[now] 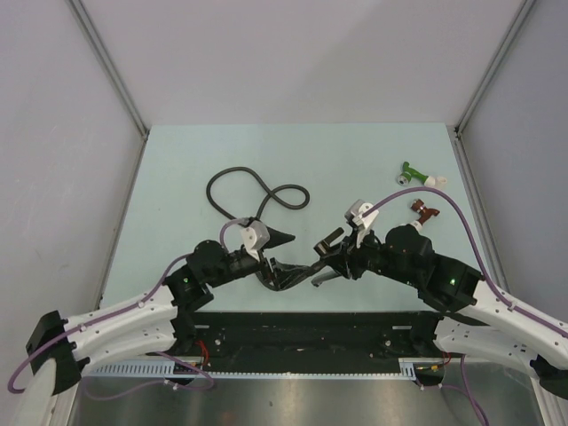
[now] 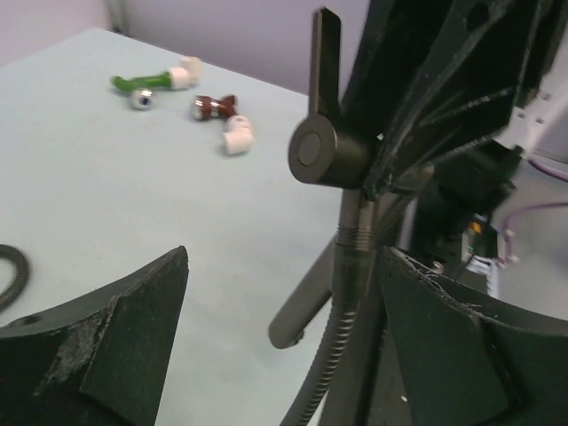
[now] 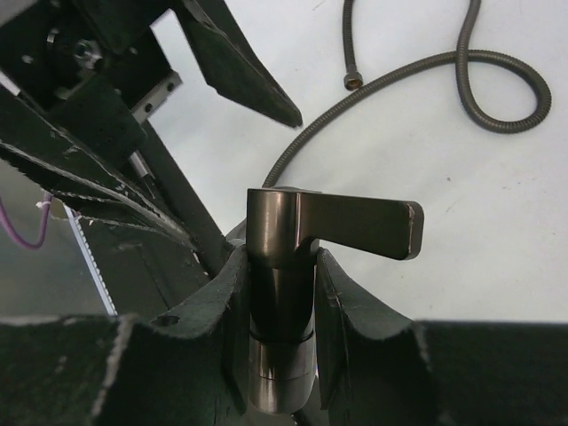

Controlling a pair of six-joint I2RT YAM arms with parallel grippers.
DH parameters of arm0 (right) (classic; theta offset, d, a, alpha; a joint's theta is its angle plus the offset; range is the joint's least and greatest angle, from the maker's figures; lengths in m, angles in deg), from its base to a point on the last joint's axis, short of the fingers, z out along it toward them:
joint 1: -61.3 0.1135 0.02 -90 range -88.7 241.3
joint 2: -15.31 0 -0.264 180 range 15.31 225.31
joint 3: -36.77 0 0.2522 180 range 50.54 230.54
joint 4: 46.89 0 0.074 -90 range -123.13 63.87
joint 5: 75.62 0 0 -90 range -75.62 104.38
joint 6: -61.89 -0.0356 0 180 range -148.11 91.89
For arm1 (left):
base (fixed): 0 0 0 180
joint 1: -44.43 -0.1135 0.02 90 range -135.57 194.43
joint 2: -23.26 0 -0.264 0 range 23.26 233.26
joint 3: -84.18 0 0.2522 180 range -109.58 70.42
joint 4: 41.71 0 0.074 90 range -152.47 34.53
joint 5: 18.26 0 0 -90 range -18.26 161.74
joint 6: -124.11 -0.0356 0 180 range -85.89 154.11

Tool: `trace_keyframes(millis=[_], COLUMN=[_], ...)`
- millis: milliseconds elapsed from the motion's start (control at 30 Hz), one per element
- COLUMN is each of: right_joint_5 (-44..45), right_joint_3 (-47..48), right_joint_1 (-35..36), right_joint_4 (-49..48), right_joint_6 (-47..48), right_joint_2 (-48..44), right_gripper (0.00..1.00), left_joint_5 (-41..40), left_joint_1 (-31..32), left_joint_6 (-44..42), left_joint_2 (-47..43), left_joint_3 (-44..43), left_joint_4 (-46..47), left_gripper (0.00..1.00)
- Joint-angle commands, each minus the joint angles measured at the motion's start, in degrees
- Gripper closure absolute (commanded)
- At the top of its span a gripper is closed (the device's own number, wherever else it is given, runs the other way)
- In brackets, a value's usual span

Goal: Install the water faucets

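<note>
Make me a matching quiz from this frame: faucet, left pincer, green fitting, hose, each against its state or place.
Things:
1. faucet
2. left pincer
3. green fitting
4. hose

States or places:
a. looped on the table
b. open, holding nothing
c. clamped in the right pincer
d. far right, near the dark-red fitting

Pairs: 1-c, 2-b, 3-d, 4-a

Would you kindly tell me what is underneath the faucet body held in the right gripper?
A ribbed hose runs down from the faucet, beside a smooth dark tube. The hose's lower end leaves the frame, and the right gripper hides the body's far side.
</note>
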Motion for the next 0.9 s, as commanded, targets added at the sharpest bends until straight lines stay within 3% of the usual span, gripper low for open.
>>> trace_keyframes(millis=[0, 133, 400, 700, 800, 867], right_joint_5=[-3.3, -5.0, -6.9, -8.8, -8.9, -8.8], right_joint_3=[0.8, 0.7, 0.8, 0.7, 0.7, 0.7], right_joint_1=[0.0, 0.1, 0.2, 0.4, 0.5, 0.6], right_joint_4=[-7.3, -7.9, -8.5, -9.3, -9.4, -9.3], right_joint_6=[1.1, 1.5, 2.3, 2.8, 3.0, 3.1], right_joint_2=[-1.0, -1.2, -0.4, 0.7, 0.8, 0.7], right_gripper=[1.0, 1.0, 1.0, 1.0, 1.0, 1.0], left_joint_5=[20.8, 27.1, 32.2, 36.7, 36.7, 36.3], left_joint_1=[-3.9, -4.3, -4.4, -4.4, -4.4, -4.4], left_joint_6=[6.2, 7.6, 10.9, 15.9, 16.4, 16.3], left_joint_2=[2.9, 8.9, 17.6, 22.8, 23.8, 24.2], left_joint_3=[1.0, -0.2, -2.2, -3.3, -3.8, -4.0], left_joint_4=[5.9, 8.8, 15.6, 24.0, 24.3, 23.3], left_gripper=[0.09, 0.1, 0.19, 0.41, 0.54, 0.7])
